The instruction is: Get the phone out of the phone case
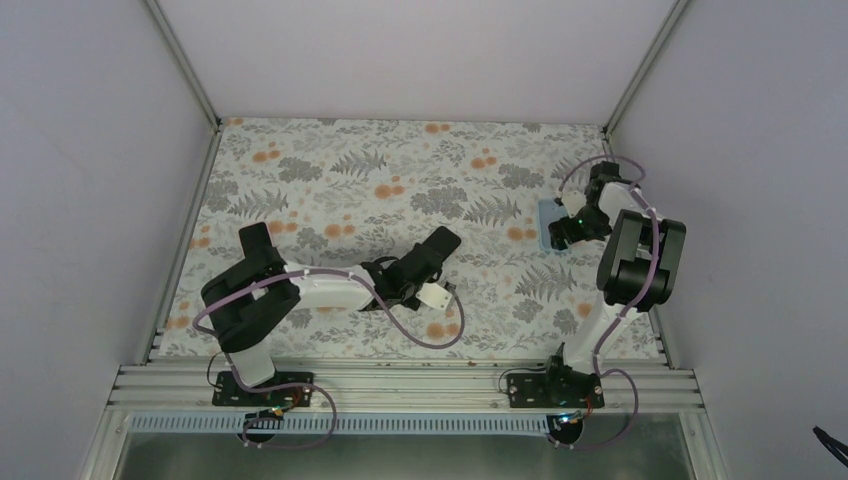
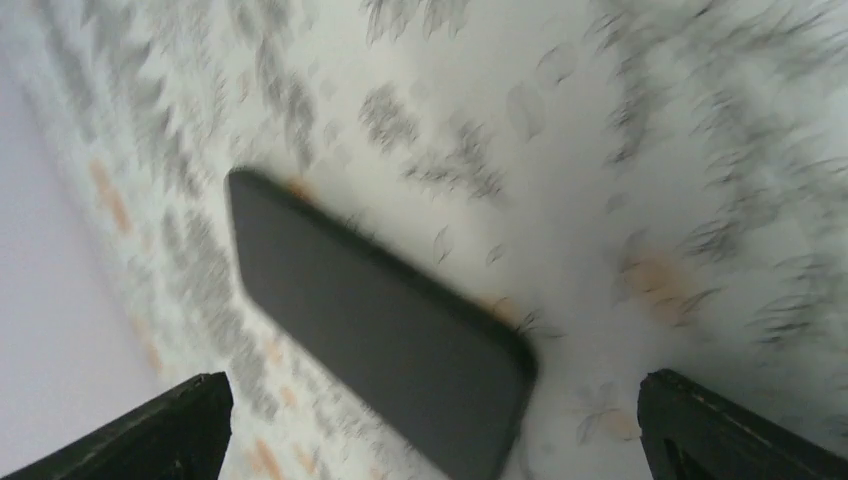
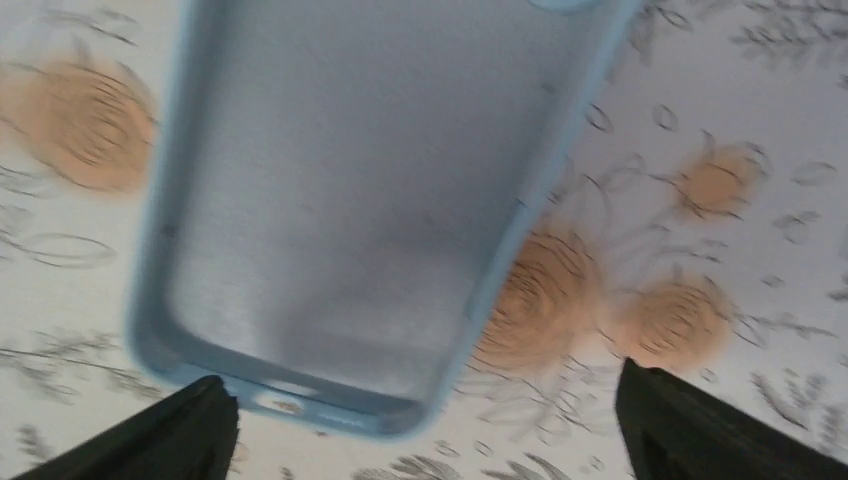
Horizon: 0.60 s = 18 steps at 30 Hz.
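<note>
The black phone [image 2: 370, 320] lies flat on the floral cloth, bare, with no case on it. In the top view the phone [image 1: 438, 246] is at mid-table. My left gripper [image 2: 432, 390] hovers over the phone's near end, jaws wide open, touching nothing; in the top view the left gripper [image 1: 412, 272] sits just below-left of the phone. The light-blue phone case [image 3: 350, 200] lies hollow side up and empty at the right [image 1: 548, 214]. My right gripper [image 3: 422, 385] is open above the case's near end; it also shows in the top view [image 1: 566, 232].
The floral cloth [image 1: 330, 190] covers the table. Grey walls close in the left, back and right sides. An aluminium rail [image 1: 400, 385] runs along the near edge by the arm bases. A purple cable [image 1: 440, 340] loops under the left arm.
</note>
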Tool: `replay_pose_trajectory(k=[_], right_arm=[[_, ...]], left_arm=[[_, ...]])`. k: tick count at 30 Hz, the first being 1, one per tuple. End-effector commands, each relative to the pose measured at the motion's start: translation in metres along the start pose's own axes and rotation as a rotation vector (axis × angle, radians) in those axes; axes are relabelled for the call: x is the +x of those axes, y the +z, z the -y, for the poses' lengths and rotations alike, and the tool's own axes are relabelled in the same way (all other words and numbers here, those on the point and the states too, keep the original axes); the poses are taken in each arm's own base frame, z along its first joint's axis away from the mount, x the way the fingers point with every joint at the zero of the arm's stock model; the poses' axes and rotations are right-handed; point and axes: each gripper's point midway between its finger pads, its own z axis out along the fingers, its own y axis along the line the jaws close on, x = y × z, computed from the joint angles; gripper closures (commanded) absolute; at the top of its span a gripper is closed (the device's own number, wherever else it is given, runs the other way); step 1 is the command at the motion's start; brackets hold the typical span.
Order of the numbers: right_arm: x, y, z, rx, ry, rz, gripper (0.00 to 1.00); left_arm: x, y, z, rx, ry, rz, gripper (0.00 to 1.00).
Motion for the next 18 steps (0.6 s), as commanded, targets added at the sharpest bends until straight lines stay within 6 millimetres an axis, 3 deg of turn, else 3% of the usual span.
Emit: replay_pose_trajectory(k=[1,2,5,8,10,12,15,17,18], right_arm=[[0.010,-0.032,0.048,0.275,-0.015,-0.046,0.00],[0.007,-0.045,0.055,0.329,-0.012,-0.042,0.00],[-0.008,-0.084,0.051,0.430,-0.046,0.009,0.00],[-0.033,-0.114,0.012,0.438,-0.142,0.098,0.00],[-0.050,-0.120,-0.032,0.353,-0.221,0.147,0.00],[-0.068,-0.121,-0.075,0.267,-0.289,0.191,0.00],[-0.091,-0.122,-0.144,0.092,-0.396,0.258,0.00],[-0.101,-0.123,-0.180,-0.005,-0.447,0.295,0.00],[-0.104,-0.123,-0.194,-0.037,-0.467,0.309,0.00]], left_arm=[[-0.017,-0.023,0.049,0.313,-0.047,0.061,0.00],[-0.025,-0.031,0.036,0.306,-0.086,0.097,0.00],[-0.035,-0.072,-0.017,0.267,-0.217,0.220,0.00],[-0.013,-0.118,-0.092,0.170,-0.413,0.322,0.00],[0.029,-0.141,-0.134,0.051,-0.539,0.315,0.00],[0.091,-0.155,-0.156,-0.074,-0.653,0.226,0.00],[0.186,-0.175,-0.161,-0.256,-0.793,0.009,0.00],[0.237,-0.183,-0.146,-0.301,-0.885,-0.125,0.01],[0.267,-0.190,-0.134,-0.321,-0.949,-0.201,0.08]])
